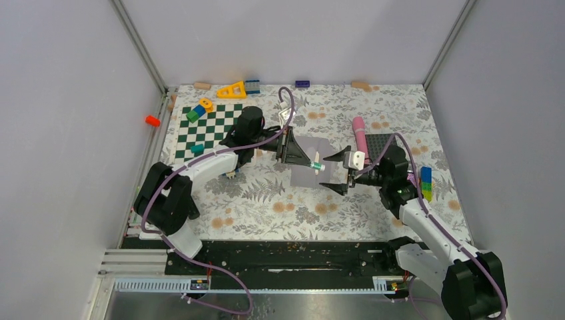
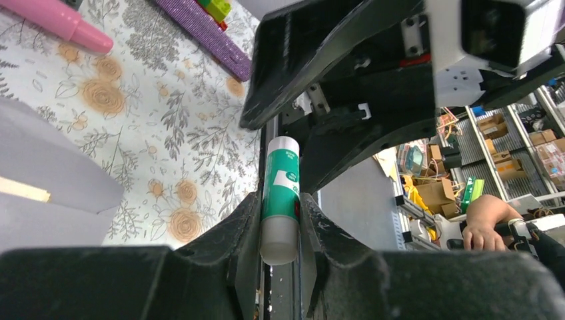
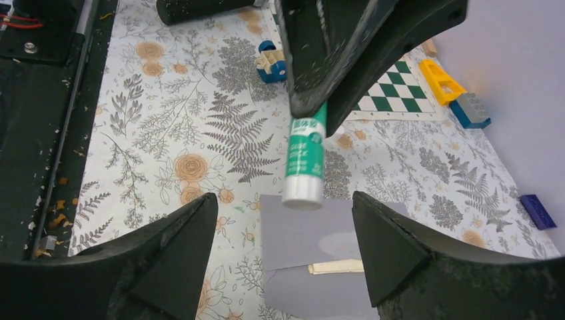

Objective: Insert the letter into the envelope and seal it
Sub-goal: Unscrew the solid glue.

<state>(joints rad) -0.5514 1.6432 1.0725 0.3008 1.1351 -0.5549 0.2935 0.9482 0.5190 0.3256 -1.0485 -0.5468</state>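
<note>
The pale grey-lavender envelope [image 1: 308,172] lies flat on the floral table between the two grippers, also seen below in the right wrist view [image 3: 313,233]. A cream edge of the letter [image 3: 336,267] shows at its mouth. My left gripper [image 1: 310,162] is shut on a green and white glue stick [image 2: 280,180], which hangs over the envelope with its clear cap [image 3: 302,192] pointing at my right gripper. My right gripper [image 1: 325,171] stands open just past the cap, one finger on each side, touching nothing.
A pink marker [image 1: 360,133] and a dark studded plate [image 1: 380,143] lie behind the right gripper. A stack of coloured bricks [image 1: 426,183] stands at the right. A green checkerboard mat [image 1: 203,130] with small blocks lies at the back left. More blocks line the back wall.
</note>
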